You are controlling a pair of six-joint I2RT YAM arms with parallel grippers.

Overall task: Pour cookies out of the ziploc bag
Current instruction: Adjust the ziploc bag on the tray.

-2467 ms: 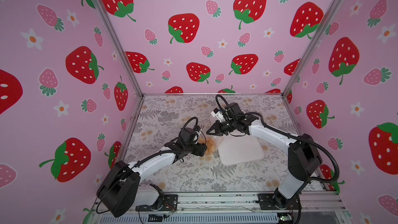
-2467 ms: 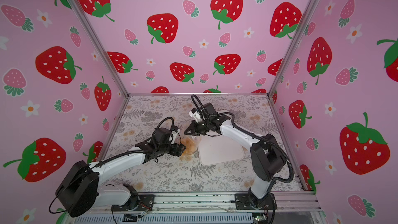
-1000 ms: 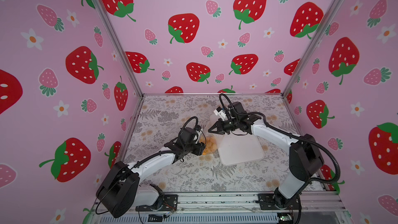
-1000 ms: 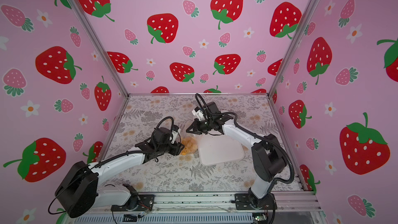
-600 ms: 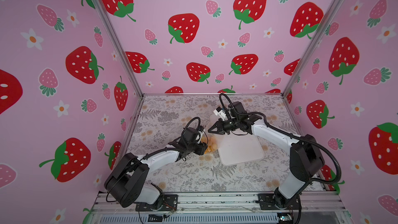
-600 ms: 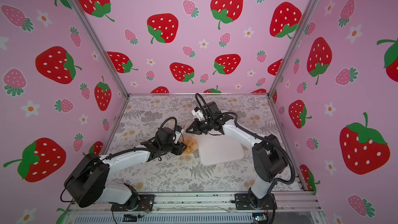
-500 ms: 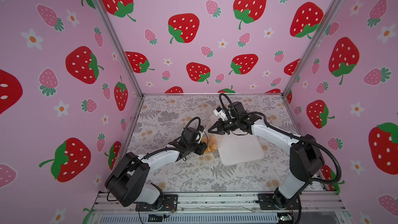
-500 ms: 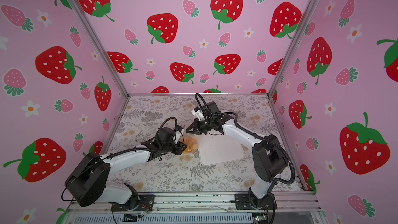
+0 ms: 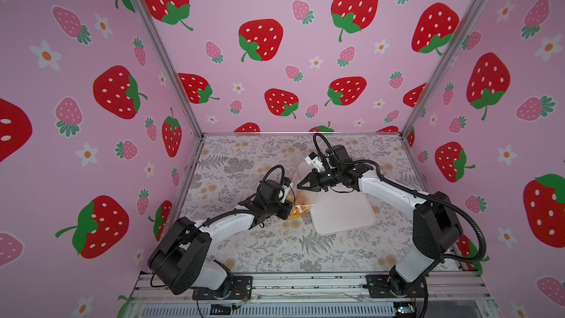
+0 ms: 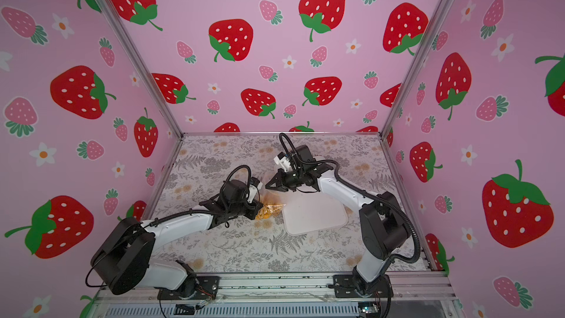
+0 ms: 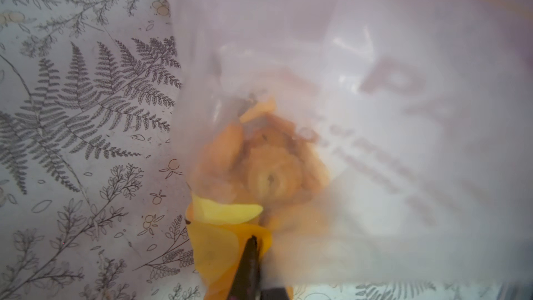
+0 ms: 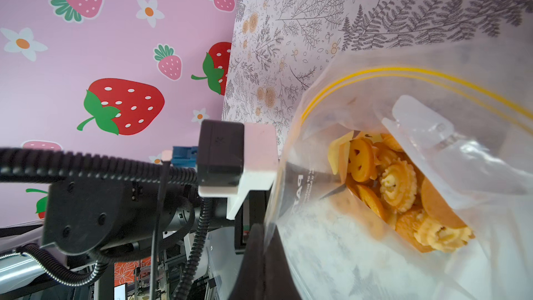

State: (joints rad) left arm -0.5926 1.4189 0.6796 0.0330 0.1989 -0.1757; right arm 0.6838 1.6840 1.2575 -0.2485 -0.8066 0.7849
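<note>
Ziploc bag [image 9: 304,206] with cookies [image 12: 389,186] between left tool [image 9: 289,211] and right tool [image 9: 300,185]

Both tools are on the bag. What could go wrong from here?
1. The ziploc bag sits mostly over the tablecloth at the edge of the tray. Tipping now could spill cookies onto the cloth.
2. The left tool pinches only a thin bottom corner, so the plastic may slip out.
3. The right tool seems to hold one lip of the mouth, which could fold shut.
</note>
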